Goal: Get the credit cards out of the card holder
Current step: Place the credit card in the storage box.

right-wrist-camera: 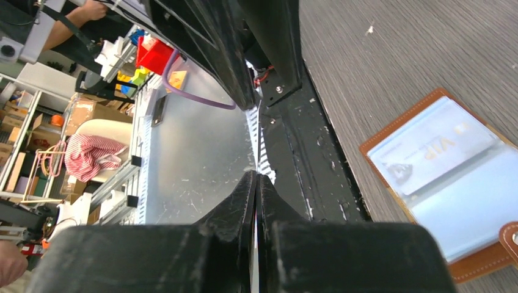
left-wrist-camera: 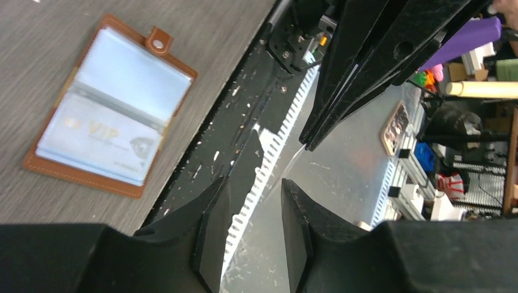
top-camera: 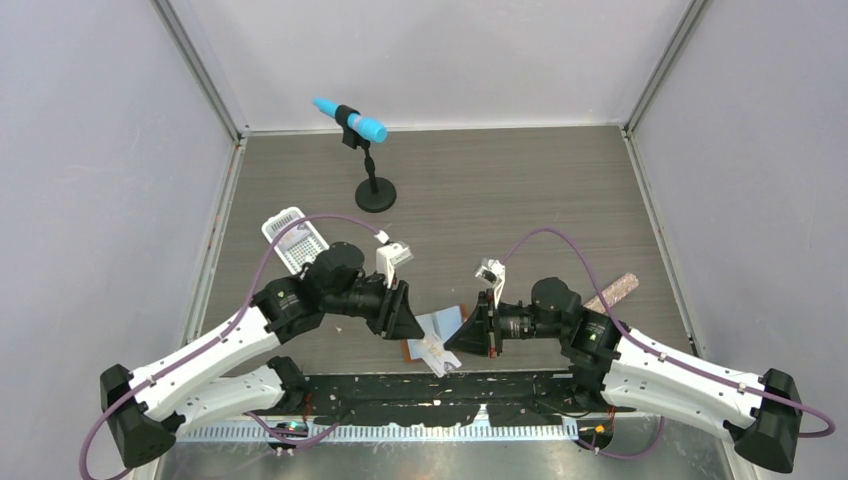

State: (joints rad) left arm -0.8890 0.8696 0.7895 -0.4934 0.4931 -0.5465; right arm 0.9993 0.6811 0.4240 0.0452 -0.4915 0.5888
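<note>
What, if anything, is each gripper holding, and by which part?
A card is held. The left gripper stands open and empty; the right gripper is shut on a card. The card holder lies open on the table, a card in its pocket.

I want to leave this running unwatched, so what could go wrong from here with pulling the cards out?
1. The left gripper and right gripper both hang clear of the open card holder; with nothing pinning it, tugging the VIP card from its sleeve may drag the whole holder.
2. The holder lies beside the black base plate at the near edge and could get shoved onto it.
</note>
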